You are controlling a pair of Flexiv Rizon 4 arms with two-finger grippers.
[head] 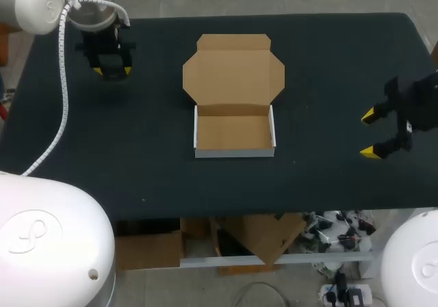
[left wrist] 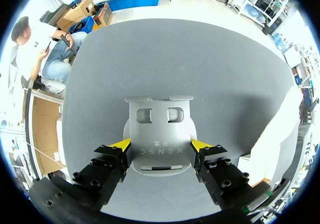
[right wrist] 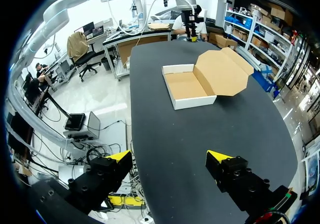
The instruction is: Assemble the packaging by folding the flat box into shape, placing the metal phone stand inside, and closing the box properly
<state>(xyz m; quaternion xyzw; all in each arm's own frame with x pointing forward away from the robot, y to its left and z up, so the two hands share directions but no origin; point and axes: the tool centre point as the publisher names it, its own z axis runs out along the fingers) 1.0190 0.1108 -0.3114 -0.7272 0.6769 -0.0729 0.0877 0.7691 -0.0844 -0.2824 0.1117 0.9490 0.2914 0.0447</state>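
The cardboard box (head: 234,132) stands folded into shape at the table's middle, white outside and brown inside. Its lid (head: 233,71) lies open toward the far edge, and nothing is in the tray. The box (right wrist: 190,87) shows ahead of my right gripper (right wrist: 170,159), which is open over bare table at the right side (head: 373,134). My left gripper (head: 113,71) is at the far left of the table. In the left wrist view the grey metal phone stand (left wrist: 159,129) lies between the yellow fingertips (left wrist: 120,144), which touch both its sides. The head view hides the stand under that gripper.
The black table (head: 328,61) spreads wide around the box. A white wall of the box (left wrist: 265,149) shows off to one side of the left gripper. The table's front edge (head: 205,215) runs below the box.
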